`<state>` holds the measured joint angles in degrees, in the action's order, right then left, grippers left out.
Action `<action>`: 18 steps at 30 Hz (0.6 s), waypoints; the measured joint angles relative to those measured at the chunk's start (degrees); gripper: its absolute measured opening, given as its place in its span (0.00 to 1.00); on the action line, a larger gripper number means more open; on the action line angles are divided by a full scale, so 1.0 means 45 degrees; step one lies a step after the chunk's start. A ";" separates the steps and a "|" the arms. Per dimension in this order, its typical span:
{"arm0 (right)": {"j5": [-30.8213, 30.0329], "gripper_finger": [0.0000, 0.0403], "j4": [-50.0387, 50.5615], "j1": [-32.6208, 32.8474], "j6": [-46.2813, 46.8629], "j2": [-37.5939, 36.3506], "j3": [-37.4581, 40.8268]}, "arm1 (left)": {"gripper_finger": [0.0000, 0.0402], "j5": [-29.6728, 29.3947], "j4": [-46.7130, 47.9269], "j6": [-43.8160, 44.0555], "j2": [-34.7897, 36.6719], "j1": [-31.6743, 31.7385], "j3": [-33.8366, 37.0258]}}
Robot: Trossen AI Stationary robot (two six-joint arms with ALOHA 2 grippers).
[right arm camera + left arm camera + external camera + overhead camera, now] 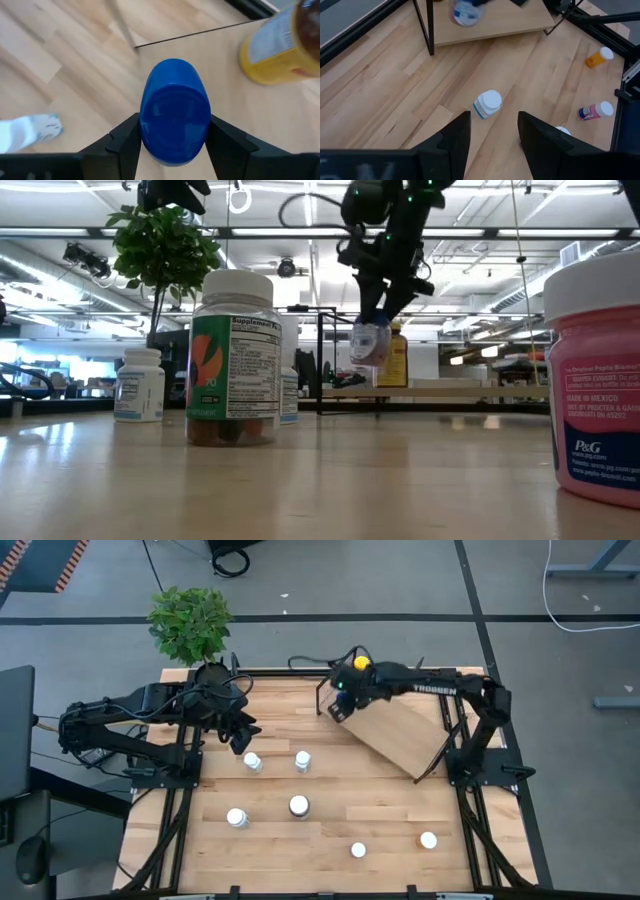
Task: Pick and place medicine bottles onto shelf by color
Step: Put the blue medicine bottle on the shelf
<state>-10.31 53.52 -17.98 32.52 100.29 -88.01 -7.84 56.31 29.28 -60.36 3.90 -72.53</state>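
Observation:
My right gripper (338,708) is shut on a blue-capped medicine bottle (174,107) and holds it over the far-left corner of the tilted light-wood shelf (400,735). An amber bottle with a yellow cap (361,663) stands on the shelf just beyond it. My left gripper (240,730) hovers open near the far-left part of the table, above a white-capped bottle (487,104). Several more bottles stand or lie on the tabletop, among them an orange one (598,57) and a pink one (594,111). My right gripper pinches the blue-capped bottle between its two fingers (125,142), one on each side of its cap (174,90). The fingers come from above, slanting down. The bottle's body (370,345) hangs tilted below them, lifted clear of the shelf board.
A potted plant (190,625) stands at the table's far-left corner. The shelf's thin black wire frame (422,25) stands on the table beside the held bottle. Bottles dot the middle and near part of the table (298,805). Black rails run along both side edges.

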 joint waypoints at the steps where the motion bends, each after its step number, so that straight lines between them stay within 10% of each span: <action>1: 0.0183 0.50 0.0022 -0.0264 -0.0193 0.0000 0.0000 | 0.42 0.0000 -0.0005 0.0002 0.0000 0.0000 0.0000; 18: 0.0554 0.50 -0.0889 -0.1099 -0.2356 0.0708 0.0044 | 0.42 -0.0005 -0.0039 0.0014 -0.0005 -0.0004 0.0000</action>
<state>-7.81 49.52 -22.92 21.92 103.48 -87.81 -7.86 56.14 29.34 -60.38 3.88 -72.53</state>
